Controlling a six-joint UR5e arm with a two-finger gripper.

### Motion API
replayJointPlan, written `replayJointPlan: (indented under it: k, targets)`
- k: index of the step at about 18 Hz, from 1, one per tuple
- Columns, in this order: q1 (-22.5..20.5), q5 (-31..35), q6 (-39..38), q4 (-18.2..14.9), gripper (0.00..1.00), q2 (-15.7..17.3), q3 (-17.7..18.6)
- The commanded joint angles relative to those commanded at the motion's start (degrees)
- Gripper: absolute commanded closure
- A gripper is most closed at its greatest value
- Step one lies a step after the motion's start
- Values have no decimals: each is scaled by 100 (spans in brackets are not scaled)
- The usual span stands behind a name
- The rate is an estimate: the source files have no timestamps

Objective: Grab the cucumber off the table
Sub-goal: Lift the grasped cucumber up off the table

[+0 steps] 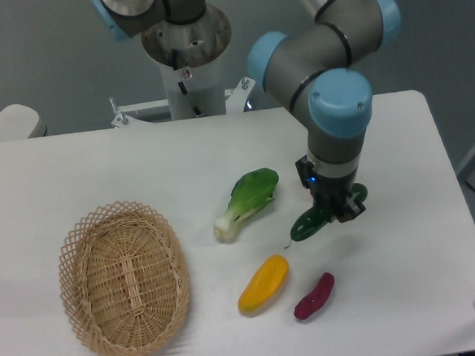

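Observation:
The dark green, glossy cucumber (308, 223) hangs at a slant above the white table, right of the middle, with its thin stem tip pointing down-left. My gripper (337, 208) comes straight down over its middle, and the dark fingers are shut on it. Both ends of the cucumber stick out on either side of the fingers. It hangs well clear of the table.
A light-green bok choy (246, 200) lies just left of the gripper. A yellow vegetable (264, 284) and a dark red one (314, 296) lie in front of it. An oval wicker basket (124, 280) stands at the front left. The arm's base (187, 59) is at the back.

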State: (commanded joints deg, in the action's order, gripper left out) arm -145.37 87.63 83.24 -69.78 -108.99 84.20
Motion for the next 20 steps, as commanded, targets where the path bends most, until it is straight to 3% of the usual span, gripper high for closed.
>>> replayJointPlan:
  k: [20]
  targets:
    - [-61,-246,-388,0,79,-35,-194]
